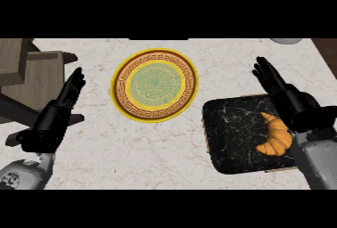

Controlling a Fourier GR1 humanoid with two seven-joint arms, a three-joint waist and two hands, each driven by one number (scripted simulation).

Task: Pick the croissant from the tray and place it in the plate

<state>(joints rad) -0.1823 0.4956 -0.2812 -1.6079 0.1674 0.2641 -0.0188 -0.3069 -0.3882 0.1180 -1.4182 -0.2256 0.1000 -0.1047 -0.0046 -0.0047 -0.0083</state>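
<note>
Bare counter (pixel 164 147) lies open between tray (pixel 227 133) and plate (pixel 155 85).

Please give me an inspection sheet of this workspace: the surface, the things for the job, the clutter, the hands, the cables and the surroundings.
Surface: light marbled counter, seen from steeply above.
Job's things: croissant lies on the black marbled tray at the view's right, near its right side; the patterned plate with a yellow rim sits left of the tray, apart from it, with nothing on it.
Clutter: a wooden tiered stand at the left; a dark object cut off at the top edge.
Hands: left hand open, fingers straight, at the view's left, holding nothing; right hand open, fingers straight, over the tray's upper right part, beside the croissant, not holding it.
Cables: nothing seen.
Surroundings: a pale round object cut off at the top right, cannot be identified.
</note>
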